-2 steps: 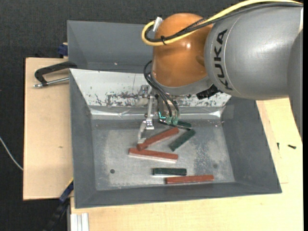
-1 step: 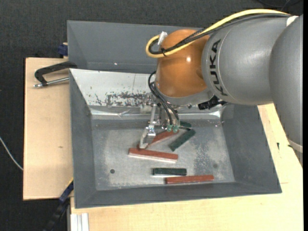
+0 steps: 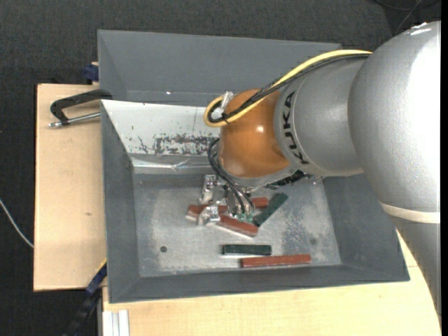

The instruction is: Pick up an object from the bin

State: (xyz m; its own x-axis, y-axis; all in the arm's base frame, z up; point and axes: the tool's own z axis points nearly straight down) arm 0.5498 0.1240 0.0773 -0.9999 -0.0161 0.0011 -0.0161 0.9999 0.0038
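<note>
My gripper point(image 3: 212, 200) reaches down into the middle of the bin, right over a small cluster of flat pieces. A reddish-brown block point(image 3: 195, 210) lies at its left side. Another reddish-brown flat piece with a green edge point(image 3: 238, 222) lies just right of it, partly under the gripper's metal parts. A dark green strip point(image 3: 271, 208) leans beside a red piece point(image 3: 260, 202) at the cluster's right. Whether anything is gripped is hidden by the gripper's own body.
Nearer the front wall lie a short dark green bar point(image 3: 246, 250) and a long reddish-brown bar point(image 3: 275, 260), side by side. The arm with its orange cover hangs over the bin's back right part. The bin floor to the left is bare.
</note>
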